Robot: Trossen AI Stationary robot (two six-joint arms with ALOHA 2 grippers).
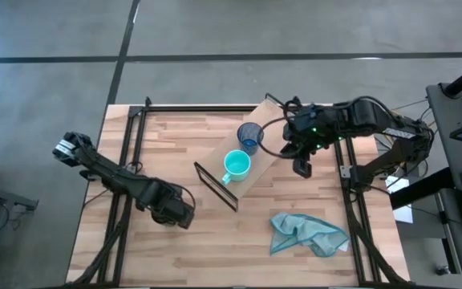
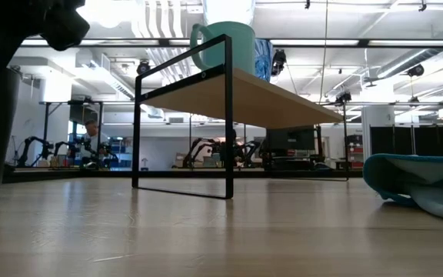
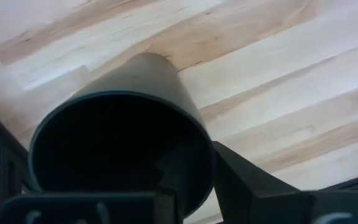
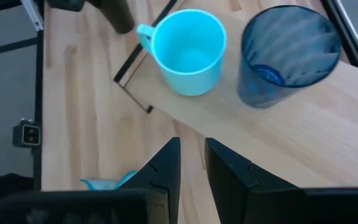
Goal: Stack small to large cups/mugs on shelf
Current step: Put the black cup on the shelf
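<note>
Two vessels, teal mug (image 1: 237,164) and blue tumbler (image 1: 249,135), on shelf (image 1: 265,122); left gripper (image 1: 181,215) clamped on black cup (image 3: 126,124) over table (image 1: 215,249); right gripper (image 4: 191,155) nearly closed, empty, near shelf.

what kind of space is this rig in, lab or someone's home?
Most likely a robotics lab or workshop. The low view shows an open ceiling with ducts and more robot arms on benches behind the shelf; the high view shows bare concrete floor around the table.
</note>
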